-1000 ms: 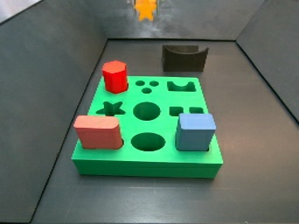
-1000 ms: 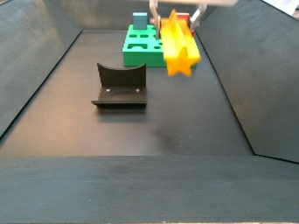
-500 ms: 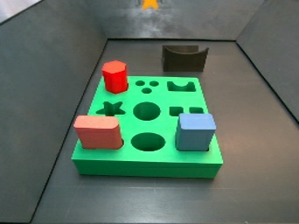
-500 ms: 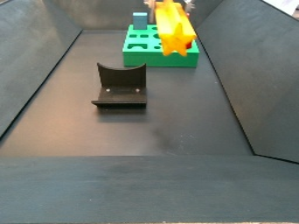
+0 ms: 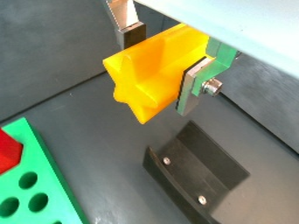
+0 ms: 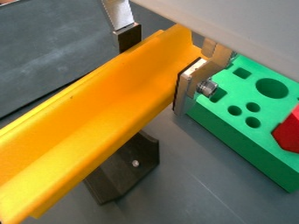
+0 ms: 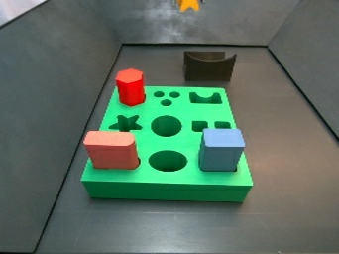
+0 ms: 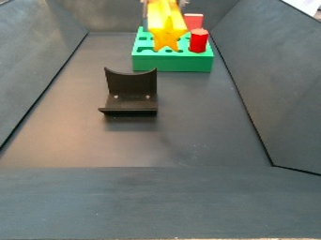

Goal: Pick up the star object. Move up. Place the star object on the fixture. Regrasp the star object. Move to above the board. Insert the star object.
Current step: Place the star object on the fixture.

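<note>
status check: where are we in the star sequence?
Done: pick-up and lift. The end effector is shut on the star object, held high off the floor in both side views. In hand: carrying it; in a wrist view the fixture lies below it. Left: placing it on the empty fixture, regrasping, moving over the board and inserting it in the open star hole.

Robotics lab test cell, not a home or shop. Evidence: bare dark-grey walled enclosure, no clutter. Only kit inside is a green peg board (image 7: 167, 139) with shaped cut-outs and the fixture (image 8: 128, 92) on the floor. Gripper (image 5: 163, 54) is high in the cell, clamping the star object (image 5: 152, 72) between its jaws; fixture sits below the jaws.
</note>
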### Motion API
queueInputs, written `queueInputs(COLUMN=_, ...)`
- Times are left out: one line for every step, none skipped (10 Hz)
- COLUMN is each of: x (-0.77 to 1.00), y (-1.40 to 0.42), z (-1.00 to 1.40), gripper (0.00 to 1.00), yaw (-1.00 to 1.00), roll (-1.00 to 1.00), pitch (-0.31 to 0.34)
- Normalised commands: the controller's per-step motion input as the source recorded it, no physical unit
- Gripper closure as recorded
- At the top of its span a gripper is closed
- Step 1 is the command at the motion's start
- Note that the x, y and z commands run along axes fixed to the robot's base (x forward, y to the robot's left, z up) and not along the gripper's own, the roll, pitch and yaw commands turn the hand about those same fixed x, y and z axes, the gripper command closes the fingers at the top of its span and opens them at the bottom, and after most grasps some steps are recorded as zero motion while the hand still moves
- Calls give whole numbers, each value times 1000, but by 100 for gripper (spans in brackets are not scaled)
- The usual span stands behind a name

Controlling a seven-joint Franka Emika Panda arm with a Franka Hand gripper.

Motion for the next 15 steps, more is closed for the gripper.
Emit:
queueInputs(x=722, y=-44, z=16, gripper=100, yaw=42, roll=102, pitch=143)
queueInputs(x=654, y=-35, z=17, gripper=100, yaw=43, roll=100, pitch=147)
queueInputs(x=523, y=-26, z=15, gripper=100, yaw=45, roll=97, pitch=152)
queueInputs(x=429, y=-22, z=9, gripper=100, yaw=46, roll=94, pitch=144)
queueInputs(x=335, y=-19, z=5, gripper=100, yaw=47, roll=91, pitch=144)
queueInputs(x=244, y=-15, z=8, gripper=100, yaw=48, roll=88, pitch=144)
queueInputs(x=398, y=-147, z=-154, gripper=100, yaw=-113, roll=-1000, pitch=141)
queueInputs(x=321, y=-132, z=-142, gripper=100, yaw=-116, roll=-1000, pitch=141)
queueInputs(x=232, y=-17, z=-70, gripper=100, yaw=-127, roll=-1000, pitch=147)
queueInputs(x=182, y=-5, z=-40, gripper=100, yaw=-128, roll=-1000, pitch=155)
queueInputs(x=113, y=10, z=-18, gripper=100, yaw=-131, roll=-1000, pitch=158)
queueInputs(x=94, y=20, z=-22, gripper=100, yaw=-137, roll=-1000, pitch=156)
queueInputs(x=83, y=32, z=-15, gripper=100, yaw=-145, roll=-1000, pitch=158)
queueInputs(x=81, y=35, z=-12, gripper=100, yaw=-149, roll=-1000, pitch=159)
queueInputs(x=87, y=37, z=-18, gripper=100, yaw=-161, roll=-1000, pitch=160)
